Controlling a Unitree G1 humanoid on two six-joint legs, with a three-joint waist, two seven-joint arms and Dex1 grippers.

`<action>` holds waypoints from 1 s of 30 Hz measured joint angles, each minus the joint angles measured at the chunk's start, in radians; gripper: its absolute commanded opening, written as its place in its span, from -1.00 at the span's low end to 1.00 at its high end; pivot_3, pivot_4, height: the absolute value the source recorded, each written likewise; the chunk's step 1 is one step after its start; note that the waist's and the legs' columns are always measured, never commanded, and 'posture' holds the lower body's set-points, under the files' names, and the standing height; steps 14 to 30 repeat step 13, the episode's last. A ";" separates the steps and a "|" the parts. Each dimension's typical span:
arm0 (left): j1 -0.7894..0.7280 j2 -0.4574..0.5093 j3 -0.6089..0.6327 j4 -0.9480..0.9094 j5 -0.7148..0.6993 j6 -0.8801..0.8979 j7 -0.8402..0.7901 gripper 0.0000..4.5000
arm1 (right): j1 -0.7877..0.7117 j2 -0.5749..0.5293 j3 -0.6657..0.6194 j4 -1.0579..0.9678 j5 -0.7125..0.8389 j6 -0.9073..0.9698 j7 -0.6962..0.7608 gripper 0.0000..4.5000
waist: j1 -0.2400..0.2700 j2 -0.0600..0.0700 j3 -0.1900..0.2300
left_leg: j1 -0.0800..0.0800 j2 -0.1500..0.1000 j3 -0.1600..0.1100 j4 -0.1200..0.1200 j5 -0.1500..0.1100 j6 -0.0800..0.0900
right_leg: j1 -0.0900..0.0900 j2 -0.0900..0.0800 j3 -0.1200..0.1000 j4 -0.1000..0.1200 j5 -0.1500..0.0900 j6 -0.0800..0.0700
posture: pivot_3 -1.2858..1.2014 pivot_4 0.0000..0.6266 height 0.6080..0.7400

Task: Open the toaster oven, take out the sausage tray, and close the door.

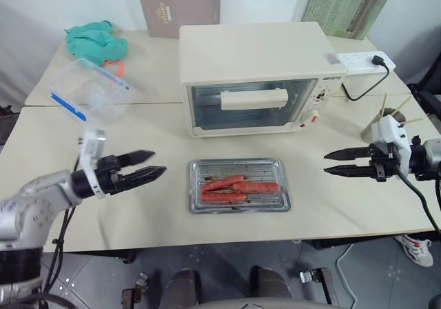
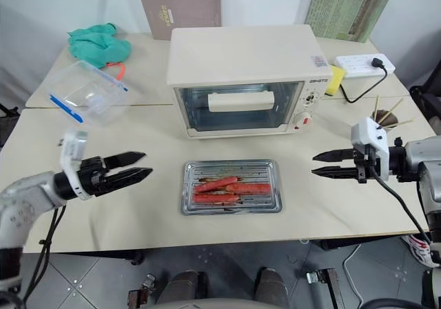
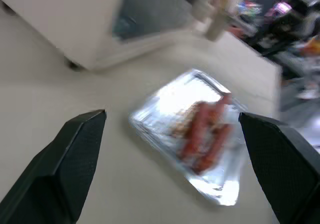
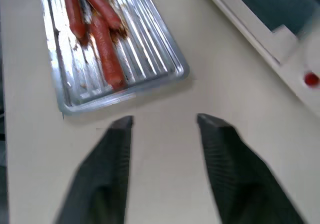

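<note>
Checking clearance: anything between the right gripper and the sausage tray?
Nothing: bare tabletop between the right gripper and the sausage tray, seen in both eye views.

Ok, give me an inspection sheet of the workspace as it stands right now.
Surface: cream table.
Job's things: toaster oven, door shut; sausage tray on the table in front of it.
Clutter: clear plastic box, green cloth, two books, cup of sticks.
Grippers: left gripper and right gripper open, empty, flanking the tray.
Cables: power strip, black cord.
Surroundings: white wall, grey floor.
</note>
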 measured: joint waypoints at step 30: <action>0.138 0.001 0.114 0.135 0.064 -0.288 -0.244 1.00 | -0.059 -0.032 0.120 0.272 0.075 -0.249 0.012 0.99 | 0.002 0.001 0.000 | 0.000 0.000 0.001 0.003 -0.001 0.002 | 0.000 -0.001 0.000 0.002 0.000 0.001 | 0.03 -0.52 1.00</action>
